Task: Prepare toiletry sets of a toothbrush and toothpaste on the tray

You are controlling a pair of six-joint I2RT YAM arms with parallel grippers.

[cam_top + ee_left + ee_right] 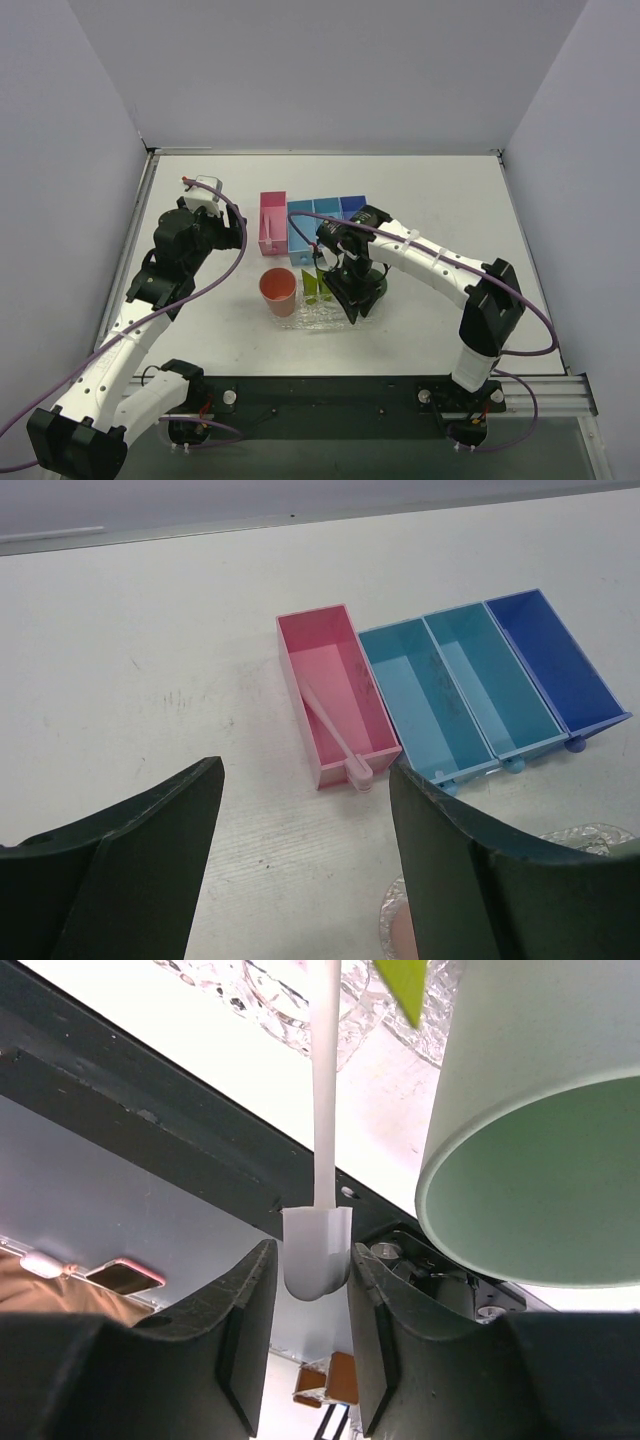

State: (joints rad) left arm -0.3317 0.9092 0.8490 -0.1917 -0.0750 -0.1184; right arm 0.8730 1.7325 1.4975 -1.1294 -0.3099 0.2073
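Right wrist, toothbrush (pixel 323 1150) head inside right hand (pixel 313 1255), grip unclear, handle cut off, left hand (pixel 305 772) spread, empty

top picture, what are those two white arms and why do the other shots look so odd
Two robot arms bolted to a table, each ending in a two-finger gripper. The top picture looks down on them; the others come from cameras on their wrists. On it: a pink bin holding a toothbrush, three blue bins, an orange cup, a clear tray with yellow-green tubes. The left gripper is open, empty. The right gripper has the head of a second toothbrush between its fingers, beside a green cup; its grip is unclear.
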